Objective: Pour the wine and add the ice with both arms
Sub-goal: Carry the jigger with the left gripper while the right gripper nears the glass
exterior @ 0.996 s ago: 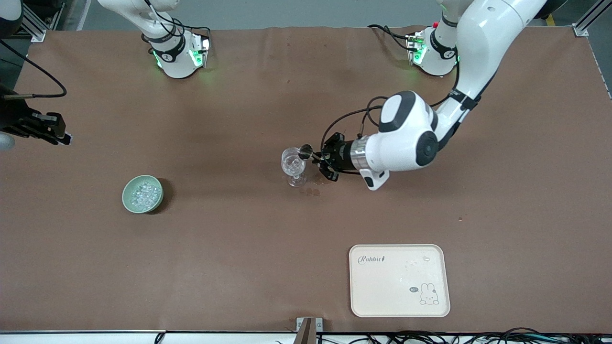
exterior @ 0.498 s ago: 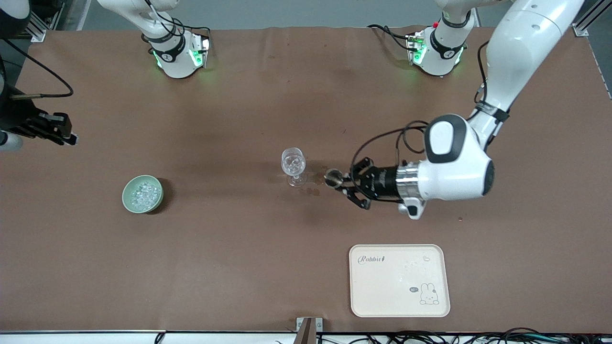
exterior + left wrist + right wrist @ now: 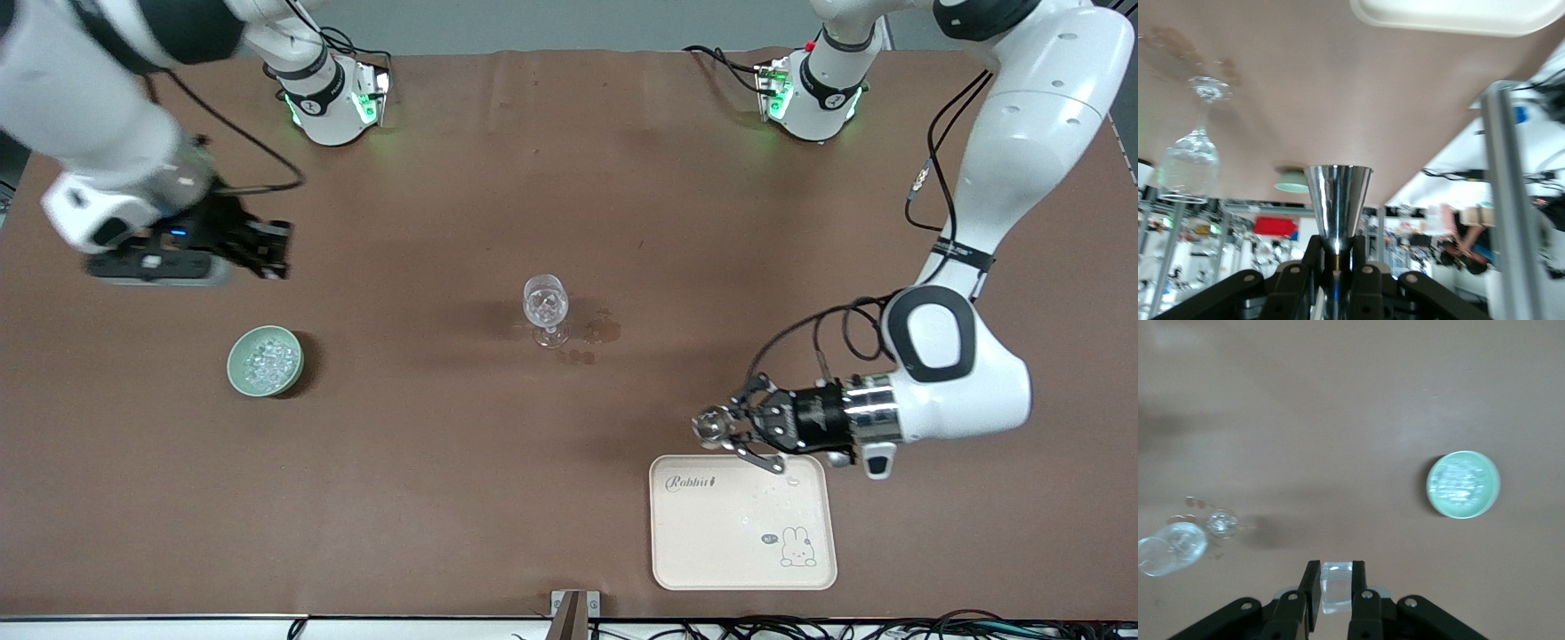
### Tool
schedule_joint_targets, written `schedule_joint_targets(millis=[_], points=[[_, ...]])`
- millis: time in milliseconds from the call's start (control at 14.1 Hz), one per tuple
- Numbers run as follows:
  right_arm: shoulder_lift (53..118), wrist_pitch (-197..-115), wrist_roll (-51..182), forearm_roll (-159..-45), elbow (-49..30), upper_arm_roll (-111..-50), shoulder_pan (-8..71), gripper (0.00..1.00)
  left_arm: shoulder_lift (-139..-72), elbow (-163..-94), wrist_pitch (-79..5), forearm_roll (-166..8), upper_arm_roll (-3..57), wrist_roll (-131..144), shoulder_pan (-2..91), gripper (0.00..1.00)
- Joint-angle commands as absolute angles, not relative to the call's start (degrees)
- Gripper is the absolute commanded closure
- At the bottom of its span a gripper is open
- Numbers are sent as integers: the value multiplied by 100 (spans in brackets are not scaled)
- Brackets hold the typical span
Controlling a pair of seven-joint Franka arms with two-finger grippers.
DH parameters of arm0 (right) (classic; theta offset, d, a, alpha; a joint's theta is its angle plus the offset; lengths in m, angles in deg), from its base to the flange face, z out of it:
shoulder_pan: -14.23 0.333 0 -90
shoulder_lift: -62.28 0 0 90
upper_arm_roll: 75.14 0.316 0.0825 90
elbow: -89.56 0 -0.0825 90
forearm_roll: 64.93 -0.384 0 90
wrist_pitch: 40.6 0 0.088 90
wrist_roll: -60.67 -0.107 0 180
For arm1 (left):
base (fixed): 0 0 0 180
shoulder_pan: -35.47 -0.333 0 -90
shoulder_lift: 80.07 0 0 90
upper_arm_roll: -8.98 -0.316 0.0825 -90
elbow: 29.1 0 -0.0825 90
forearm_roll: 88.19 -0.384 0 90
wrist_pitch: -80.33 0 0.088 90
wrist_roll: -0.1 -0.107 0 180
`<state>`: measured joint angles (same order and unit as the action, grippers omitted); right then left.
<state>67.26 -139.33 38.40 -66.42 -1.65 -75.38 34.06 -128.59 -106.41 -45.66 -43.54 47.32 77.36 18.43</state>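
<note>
the left gripper (image 3: 722,430) is clamped on a small metal cup (image 3: 709,425); it hangs over the tray (image 3: 742,524), just at the tray's rim farthest from the front camera; the cup's long axis stands roughly upright, its wide mouth facing down to the table; it looks like a pouring cup being taken to the tray, so i'd judge the wine step nearly done.

the glass (image 3: 546,307) stands upright mid-table, stem vertical, with glittering stuff in the bowl and wet spots beside its foot; from the left gripper it lies at about ten o'clock in the front view, well apart.

the right gripper (image 3: 1335,587) is clenched on a small clear block, over bare table; the bowl (image 3: 265,360) of ice (image 3: 267,359) sits near it, at about five o'clock from it in the front view, nearer the camera; the right arm is plainly the nearer one to the ice, and the glass is well apart from it, toward three o'clock.

what the block is i can't tell.
</note>
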Motion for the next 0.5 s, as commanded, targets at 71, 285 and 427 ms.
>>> schedule_joint_targets(millis=[71, 285, 427], points=[[7387, -14201, 2704, -6608, 96, -7610, 4435, 97, -13490, -10067, -4501, -4126, 4520, 7436, 1648, 99], [8010, -14360, 1973, -6608, 595, -7610, 4989, 97, -14009, -9775, -4562, -4065, 4511, 7148, 1464, 99], [8494, -14334, 1753, -6425, 1140, -7628, 5342, 97, -14255, -9766, -4702, -3714, 4485, 6779, 1428, 99]])
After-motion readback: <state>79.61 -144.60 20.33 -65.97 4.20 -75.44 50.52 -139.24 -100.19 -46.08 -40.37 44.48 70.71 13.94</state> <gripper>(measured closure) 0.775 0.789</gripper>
